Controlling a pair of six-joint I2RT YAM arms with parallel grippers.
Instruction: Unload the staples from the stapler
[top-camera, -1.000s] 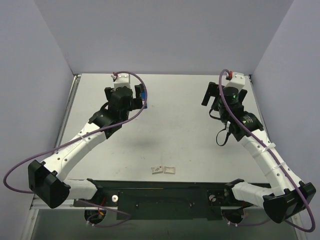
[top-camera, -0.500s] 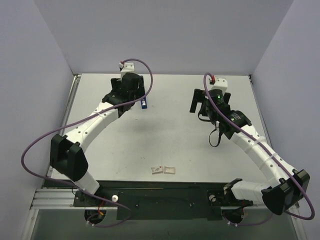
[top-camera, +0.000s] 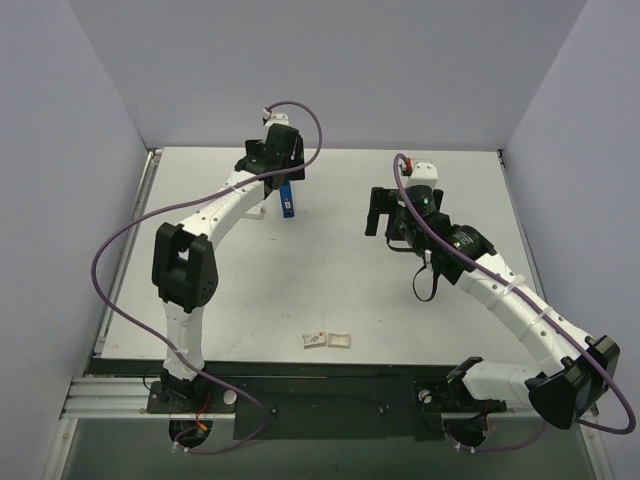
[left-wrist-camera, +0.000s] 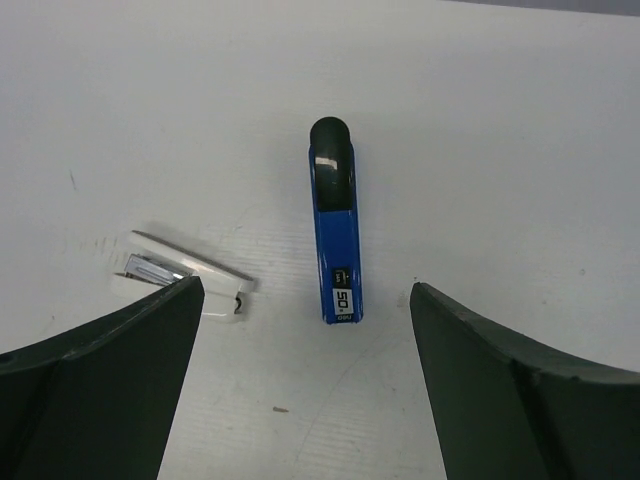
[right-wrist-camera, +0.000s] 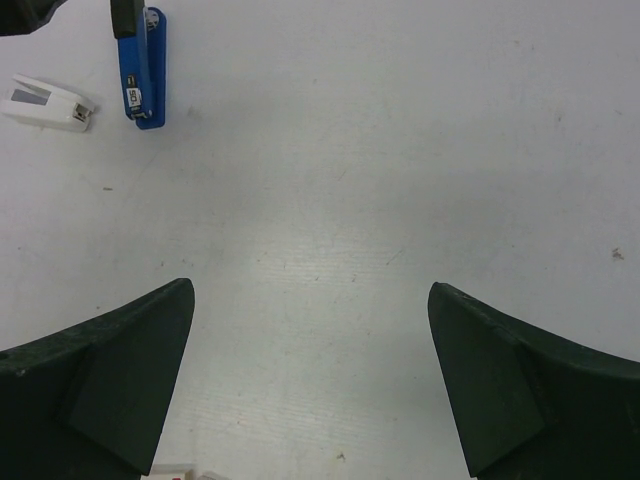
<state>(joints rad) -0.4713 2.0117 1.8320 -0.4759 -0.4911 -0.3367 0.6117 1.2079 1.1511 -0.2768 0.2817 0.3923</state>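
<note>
My left end effector (left-wrist-camera: 302, 300) hangs wide open and empty, the stapler (left-wrist-camera: 335, 240) at twelve o'clock. My right end effector (right-wrist-camera: 310, 290) gapes empty too.

Bright, even light falls from overhead. In the top view the worktop (top-camera: 330, 270) reads pale grey, with only faint, soft-edged shadows beneath the arms and a lavender cast on the walls. In both wrist views the worktop is a dull, fairly light grey. The stapler (left-wrist-camera: 335, 235) is sharp, with a small glare spot on its glossy black end and a thin soft shadow along its side. The left claw (left-wrist-camera: 305, 288) and right claw (right-wrist-camera: 310, 288) show as dark, underexposed fingers, slightly out of focus
</note>
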